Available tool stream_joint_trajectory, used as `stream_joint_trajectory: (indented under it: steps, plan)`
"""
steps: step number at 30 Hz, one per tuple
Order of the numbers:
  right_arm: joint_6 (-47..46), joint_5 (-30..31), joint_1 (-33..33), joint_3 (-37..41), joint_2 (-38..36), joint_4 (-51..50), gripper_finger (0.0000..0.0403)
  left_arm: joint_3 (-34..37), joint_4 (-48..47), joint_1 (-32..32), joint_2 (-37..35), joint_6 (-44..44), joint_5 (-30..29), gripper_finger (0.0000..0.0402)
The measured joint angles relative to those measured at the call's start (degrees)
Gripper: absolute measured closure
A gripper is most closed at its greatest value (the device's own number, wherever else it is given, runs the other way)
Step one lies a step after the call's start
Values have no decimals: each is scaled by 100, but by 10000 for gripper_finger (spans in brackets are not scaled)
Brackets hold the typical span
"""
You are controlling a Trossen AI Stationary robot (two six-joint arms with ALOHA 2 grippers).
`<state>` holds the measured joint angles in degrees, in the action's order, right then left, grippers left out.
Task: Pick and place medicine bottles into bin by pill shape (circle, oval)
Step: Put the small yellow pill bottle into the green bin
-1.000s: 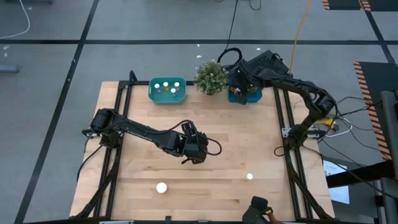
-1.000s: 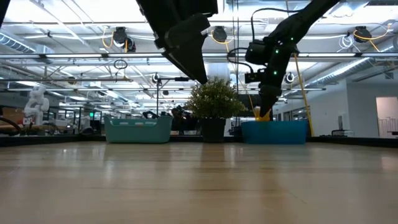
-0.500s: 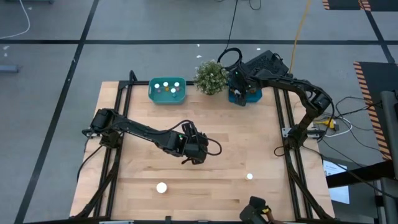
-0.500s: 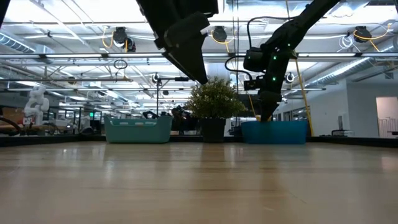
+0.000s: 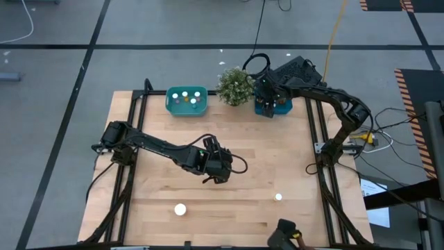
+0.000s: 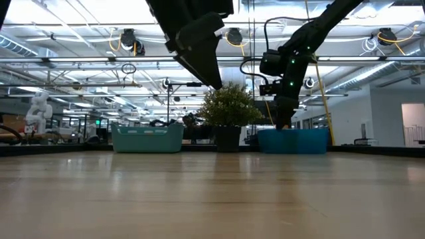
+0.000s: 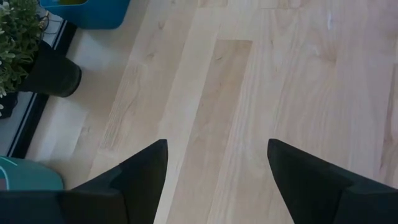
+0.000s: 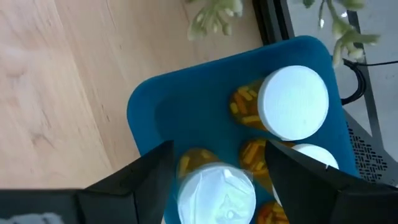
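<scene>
Nearest the front edge of the light wooden table stand two white-capped medicine bottles, one toward the left and one toward the right, well apart from each other and from both bins; these remain to be sorted. A dark object at the front edge cannot be identified.

Mid-table, the left gripper hangs over bare wood with its fingers spread wide and nothing between them. It is near neither remaining bottle, so this arm appears to be waiting.

At the far edge sit three things in a row: a teal rectangular plastic bin on the left, a green potted plant in a dark pot in the middle, and a blue rectangular plastic bin on the right. The teal bin holds several small bottles seen as white caps. The right gripper hangs directly over the blue bin, fingers apart; a white-capped amber bottle of yellow pills lies between them, though whether the fingers grip it or have let go cannot be told. Another white-capped amber bottle and part of a third rest in the same bin.

Judged from this layout, most bottles are already binned; one delivery is finishing and two bottles are left.
</scene>
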<state>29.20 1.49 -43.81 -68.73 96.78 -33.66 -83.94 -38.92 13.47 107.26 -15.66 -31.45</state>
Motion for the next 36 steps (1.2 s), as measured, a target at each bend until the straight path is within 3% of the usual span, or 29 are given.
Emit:
stream_joint_trajectory:
  steps: [8,16,26,36]
  plan:
    - [-109,42,205,2,-738,-272,156,0,0,-1,-2,20,3,126]
    - [-1208,141,1075,2,-1951,-1369,156,0,0,12,-2,24,74,126]
    - [-3078,414,3112,4,-3071,-2313,156,0,0,34,-2,-139,342,126]
    - [-4942,896,5519,456,-3368,-2460,156,0,68,289,-2,-247,357,126]
